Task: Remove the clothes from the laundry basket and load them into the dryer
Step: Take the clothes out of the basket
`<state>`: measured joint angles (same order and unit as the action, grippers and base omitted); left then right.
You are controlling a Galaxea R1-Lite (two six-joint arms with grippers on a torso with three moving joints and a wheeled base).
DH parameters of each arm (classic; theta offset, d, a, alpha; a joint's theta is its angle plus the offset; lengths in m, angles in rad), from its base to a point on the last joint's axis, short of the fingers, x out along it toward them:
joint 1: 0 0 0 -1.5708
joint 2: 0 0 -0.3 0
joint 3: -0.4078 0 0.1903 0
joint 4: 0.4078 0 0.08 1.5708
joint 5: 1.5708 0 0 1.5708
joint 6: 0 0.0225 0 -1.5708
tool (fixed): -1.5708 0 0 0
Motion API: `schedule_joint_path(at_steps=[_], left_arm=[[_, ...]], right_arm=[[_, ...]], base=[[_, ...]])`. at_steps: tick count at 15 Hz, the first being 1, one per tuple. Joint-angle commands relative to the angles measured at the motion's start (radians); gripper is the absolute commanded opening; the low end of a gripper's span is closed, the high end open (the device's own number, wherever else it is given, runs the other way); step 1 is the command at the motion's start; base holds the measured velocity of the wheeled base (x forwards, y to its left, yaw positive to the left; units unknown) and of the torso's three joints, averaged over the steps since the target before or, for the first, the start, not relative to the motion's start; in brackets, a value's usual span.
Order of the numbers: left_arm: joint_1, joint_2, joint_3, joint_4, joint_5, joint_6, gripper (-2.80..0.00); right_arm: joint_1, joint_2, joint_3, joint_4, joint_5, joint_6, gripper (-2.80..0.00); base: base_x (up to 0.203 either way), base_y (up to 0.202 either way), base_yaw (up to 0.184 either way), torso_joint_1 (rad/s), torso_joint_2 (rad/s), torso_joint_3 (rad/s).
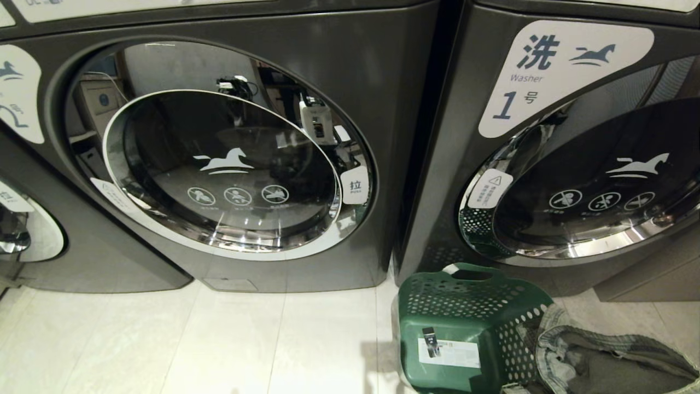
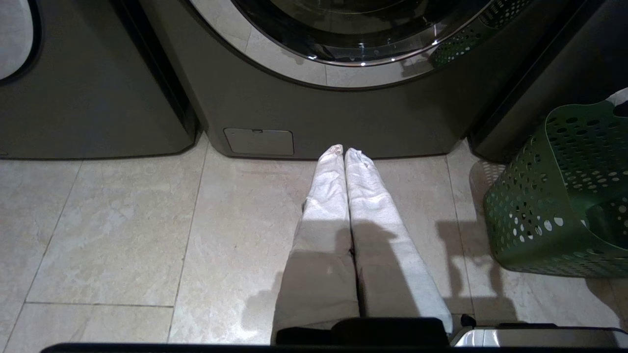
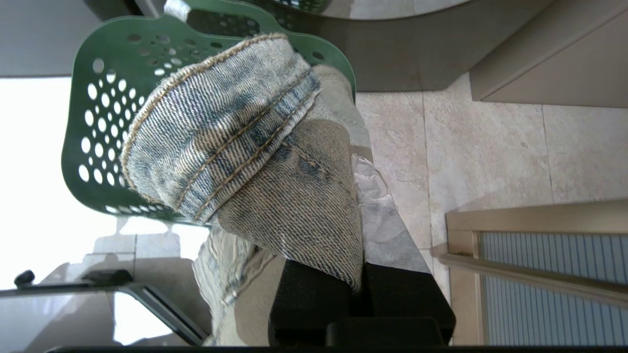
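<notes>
Denim jeans (image 3: 274,162) clamped in the right gripper (image 3: 360,282), over the basket (image 1: 465,306) at lower right. Left gripper (image 2: 345,153) is pinched closed on nothing, bare tile floor (image 2: 122,220) all round it.

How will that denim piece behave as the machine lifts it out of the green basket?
Probably floppy: the denim garment drapes in folds over the right gripper. Thick stitched seams suggest it is fairly heavy for cloth. Hanging ends might snag the laundry basket rim.

Denim garment (image 3: 255,162) hides the right tool's fingertips.
</notes>
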<state>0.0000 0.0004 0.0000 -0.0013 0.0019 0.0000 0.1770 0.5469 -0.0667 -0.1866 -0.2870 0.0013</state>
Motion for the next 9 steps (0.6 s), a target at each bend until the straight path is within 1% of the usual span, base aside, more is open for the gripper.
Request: schedule_joint_path(at_steps=[1,3,5,8,9], left_arm=[[0.000,0.000,0.000,0.000,0.001,0.000,-2.80],[0.000,0.000,0.000,0.000,0.001,0.000,-2.80],[0.000,0.000,0.000,0.000,0.001,0.000,-2.80],[0.000,0.000,0.000,0.000,0.001,0.000,-2.80],[0.000,0.000,0.000,0.000,0.001,0.000,-2.80]], right_arm=[[-0.001,-0.063,0.033,0.010,0.000,-0.002,-2.80],[-0.001,-0.120,0.054,0.032,0.005,-0.003,-2.80],[-0.001,-0.166,0.046,0.083,0.029,-0.003,-2.80],[0.007,-0.188,0.044,0.111,0.130,-0.009,-2.80],[0.007,-0.188,0.038,0.148,0.148,-0.016,-2.80]], base=[[0.000,0.000,0.000,0.002,0.00,0.203],[0.000,0.000,0.000,0.002,0.00,0.199],[0.000,0.000,0.000,0.000,0.00,0.201],[0.000,0.000,0.000,0.001,0.00,0.202],[0.000,0.000,0.000,0.002,0.00,0.198]])
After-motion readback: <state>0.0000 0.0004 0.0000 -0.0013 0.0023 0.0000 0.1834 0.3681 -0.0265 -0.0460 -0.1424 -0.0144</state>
